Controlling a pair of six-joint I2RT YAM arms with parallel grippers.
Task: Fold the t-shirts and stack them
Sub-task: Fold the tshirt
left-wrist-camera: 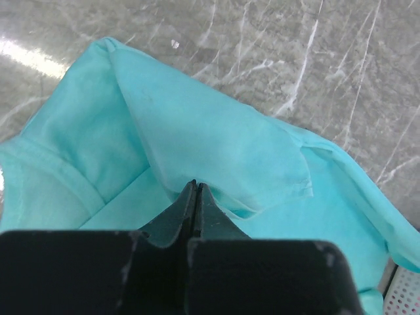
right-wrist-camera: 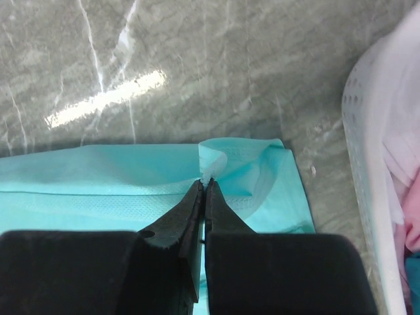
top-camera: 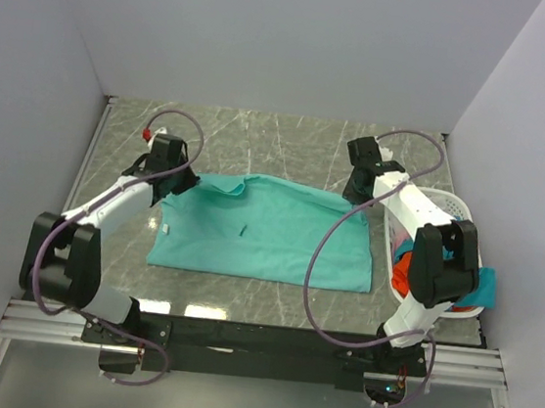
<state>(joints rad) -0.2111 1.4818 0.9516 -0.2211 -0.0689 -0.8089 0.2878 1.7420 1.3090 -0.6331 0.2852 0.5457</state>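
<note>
Teal shirt [top-camera: 264,233]: is lying spread across the middle of the table [top-camera: 260,143], with its upper left part rumpled and folded over on itself and its lower edge flat.
Left end effector [top-camera: 185,179]: is sitting at the shirt's upper left corner; in the left wrist view [left-wrist-camera: 195,186] its fingers are pressing tight together, tips pinching a raised fold of the teal cloth.
Right end effector [top-camera: 357,196]: is sitting at the shirt's upper right corner; in the right wrist view [right-wrist-camera: 205,184] its fingers are closing on a small puckered bit of the teal hem.
Basket [top-camera: 438,193]: is standing at the right of the frame, just beside the shirt's right edge, partly hidden by the right arm.
Basket contents: an orange shirt [top-camera: 400,273] is bunching inside near the lower end; a blue shirt [top-camera: 485,284] is hanging over the right rim; a pink shirt [right-wrist-camera: 410,216] is showing inside at the right edge of the right wrist view.
</note>
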